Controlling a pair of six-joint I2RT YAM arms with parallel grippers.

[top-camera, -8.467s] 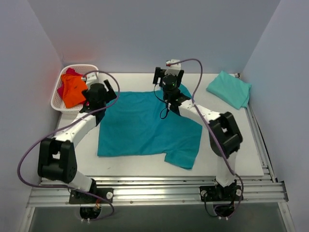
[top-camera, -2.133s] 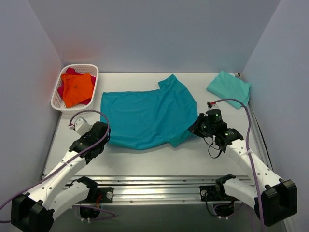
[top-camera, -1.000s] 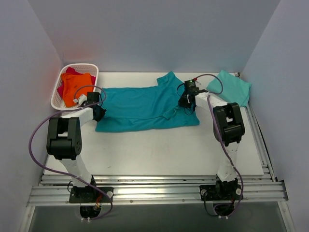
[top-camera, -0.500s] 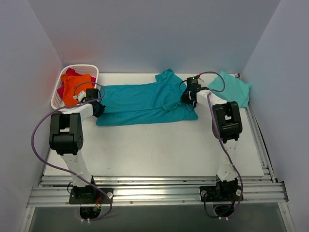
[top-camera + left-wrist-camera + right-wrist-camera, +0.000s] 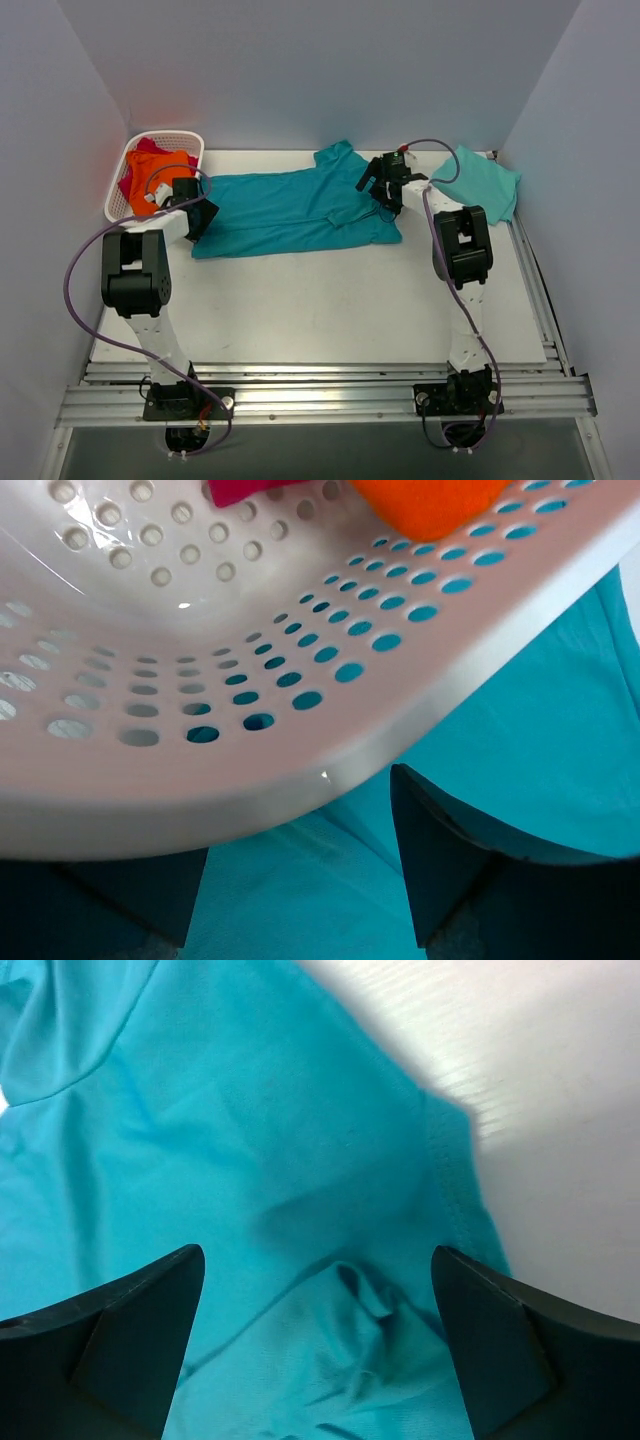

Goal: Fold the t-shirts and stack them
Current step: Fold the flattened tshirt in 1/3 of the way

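The deep teal t-shirt lies partly folded lengthwise across the back of the table, with one sleeve sticking out toward the back wall. My left gripper is open at its left end, hard against the basket; in the left wrist view the jaws stand apart with teal cloth flat between them. My right gripper is open over its right end; in the right wrist view the jaws stand wide above a small crumple of teal cloth. The mint-green t-shirt lies folded at the back right.
The white lattice basket stands at the back left and holds the orange shirt and the magenta-red shirt. Its wall fills the left wrist view. Bare table shows beside the shirt's right edge.
Both grippers carried the shirt's near edge to about its middle, folding over a near strip. Since half a second ago both have opened and let the cloth go.
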